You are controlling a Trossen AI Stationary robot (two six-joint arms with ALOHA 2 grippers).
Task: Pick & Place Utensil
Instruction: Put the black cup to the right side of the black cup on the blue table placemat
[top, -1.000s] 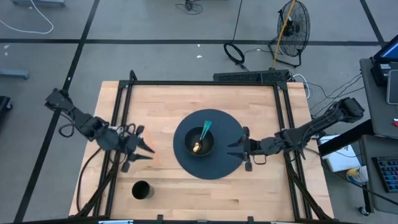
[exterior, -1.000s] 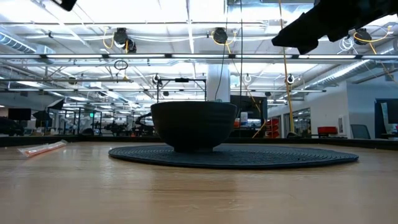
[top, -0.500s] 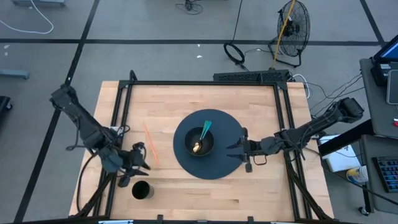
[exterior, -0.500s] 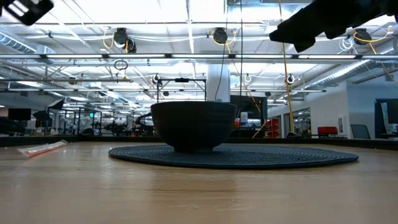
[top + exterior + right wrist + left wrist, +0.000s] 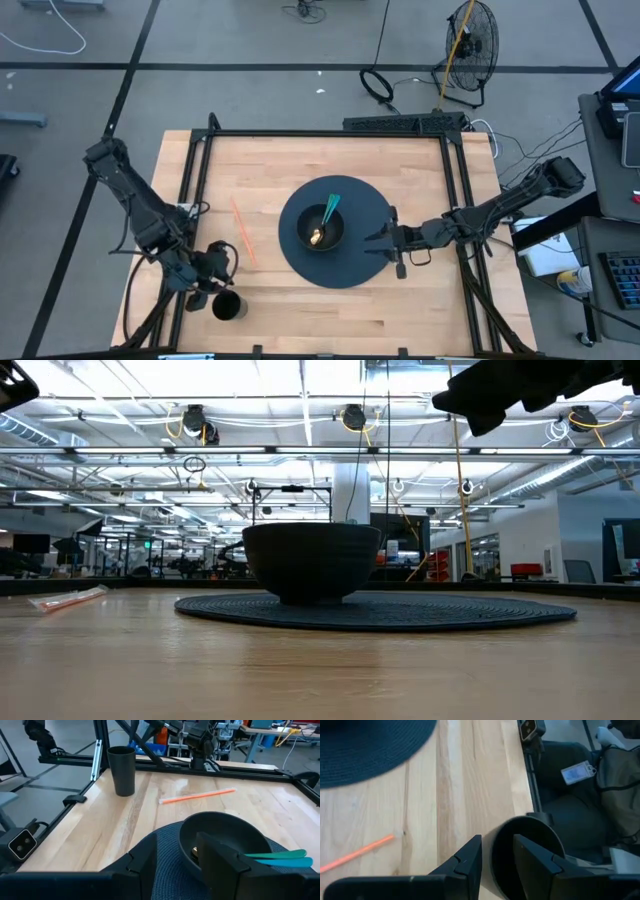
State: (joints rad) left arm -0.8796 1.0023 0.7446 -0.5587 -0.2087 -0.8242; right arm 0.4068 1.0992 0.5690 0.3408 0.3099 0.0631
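1. Now my left hand (image 5: 222, 283) hovers at the near-left part of the counter (image 5: 260, 190), just above the rim of the black cup (image 5: 228, 306); its two fingers (image 5: 465, 862) stand slightly apart with nothing between them (the cup's open mouth shows right past them).
2. My right hand (image 5: 375, 240) sits over the right edge of the round dark mat (image 5: 365, 215), pointing toward the bowl (image 5: 322, 228); its fingers (image 5: 145, 855) also stand a little apart and hold nothing.
3. Two utensils rest in the bowl: both lean on the far rim with their green and blue handles sticking out, and their gold heads lie inside (I cannot tell what kind either is).
4. The bowl stands upright at the middle of the mat.
5. An orange straw (image 5: 242, 233) lies flat on the bare wood, between the mat and the left arm, well apart from the cup.
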